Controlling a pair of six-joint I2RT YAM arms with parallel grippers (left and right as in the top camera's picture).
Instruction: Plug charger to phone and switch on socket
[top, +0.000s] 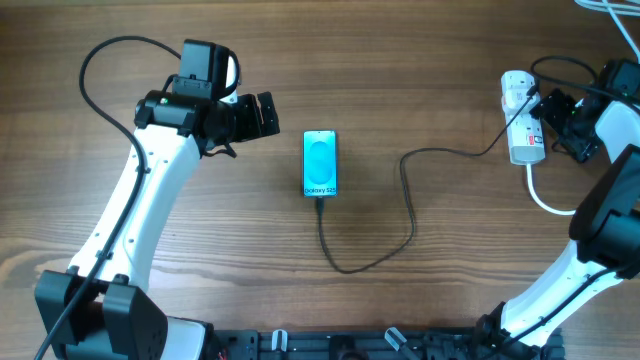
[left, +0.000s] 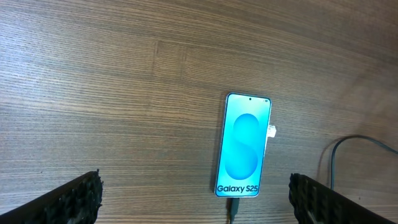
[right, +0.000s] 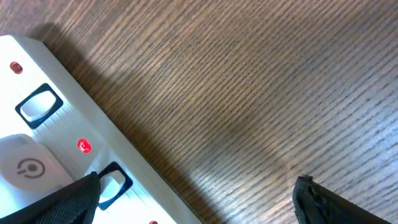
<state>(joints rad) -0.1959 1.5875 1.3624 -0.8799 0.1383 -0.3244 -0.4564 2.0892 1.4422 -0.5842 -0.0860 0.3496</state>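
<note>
The phone (top: 320, 163) lies flat mid-table, turquoise screen up; in the left wrist view (left: 244, 144) it reads "Galaxy S25". The charger (top: 405, 205), a thin black cable, has its plug tip in the phone's bottom edge (left: 232, 210), loops across the wood and runs to the socket (top: 522, 116), a white power strip at the far right. My left gripper (top: 262, 113) is open and empty, left of the phone. My right gripper (top: 552, 120) is open at the socket's right side. In the right wrist view the socket (right: 59, 146) shows rocker switches and a lit red lamp (right: 84, 146); one fingertip is over a switch.
A thick white cable (top: 545, 200) curls from the socket toward the right arm's base. Another white cable (top: 612, 15) crosses the top right corner. The arms' bases stand at the near edge on both sides.
</note>
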